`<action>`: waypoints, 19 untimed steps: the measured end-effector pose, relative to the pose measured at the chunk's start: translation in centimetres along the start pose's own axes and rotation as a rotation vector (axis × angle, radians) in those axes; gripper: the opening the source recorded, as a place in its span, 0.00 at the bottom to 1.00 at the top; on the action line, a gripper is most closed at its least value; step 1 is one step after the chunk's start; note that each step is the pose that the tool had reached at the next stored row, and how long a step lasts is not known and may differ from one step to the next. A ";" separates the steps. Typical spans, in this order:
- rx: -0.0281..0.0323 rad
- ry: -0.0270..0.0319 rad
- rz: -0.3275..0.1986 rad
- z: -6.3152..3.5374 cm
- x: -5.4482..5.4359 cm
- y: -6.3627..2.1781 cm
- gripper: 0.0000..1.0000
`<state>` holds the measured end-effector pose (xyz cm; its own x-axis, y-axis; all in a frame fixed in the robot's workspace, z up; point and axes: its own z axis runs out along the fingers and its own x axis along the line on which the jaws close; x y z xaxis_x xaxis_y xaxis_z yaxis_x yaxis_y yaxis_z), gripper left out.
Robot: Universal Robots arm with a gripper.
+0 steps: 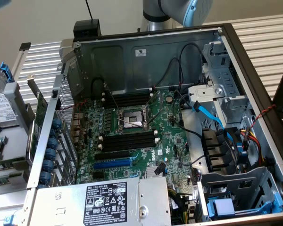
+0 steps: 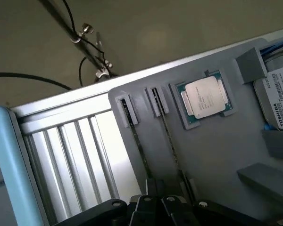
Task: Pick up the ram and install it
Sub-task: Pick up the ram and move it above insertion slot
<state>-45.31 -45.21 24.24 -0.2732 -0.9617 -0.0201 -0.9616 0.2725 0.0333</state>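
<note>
Two ram sticks (image 2: 137, 141) are standing edge-up in slots of the gray tray (image 2: 217, 155), next to the CPU (image 2: 206, 97) & a hard drive (image 2: 278, 99). Hand (image 2: 156, 207) is hanging right over one end of them; can't tell if open or gripping. Mobo (image 1: 177, 136) is lying exposed in the open case (image 1: 132, 66).

Thin ram (image 2: 170, 136) edge-up in gray tray (image 2: 217, 150)

Robotics lab, opened computer case (image 1: 132, 63), parts tray (image 2: 212, 150)
</note>
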 end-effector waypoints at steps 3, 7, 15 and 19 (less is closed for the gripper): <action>-0.0010 0.0017 -0.051 0.06 0.0 0.00 0.11; -0.0024 0.0039 -0.117 0.14 0.0 0.00 0.11; -0.0049 0.0081 -0.243 0.30 -0.1 0.01 0.11; -0.0059 0.0096 -0.283 0.37 -0.1 0.03 0.11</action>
<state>-45.32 -45.08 23.88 0.0068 -0.9998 -0.0200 -0.9994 -0.0074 0.0335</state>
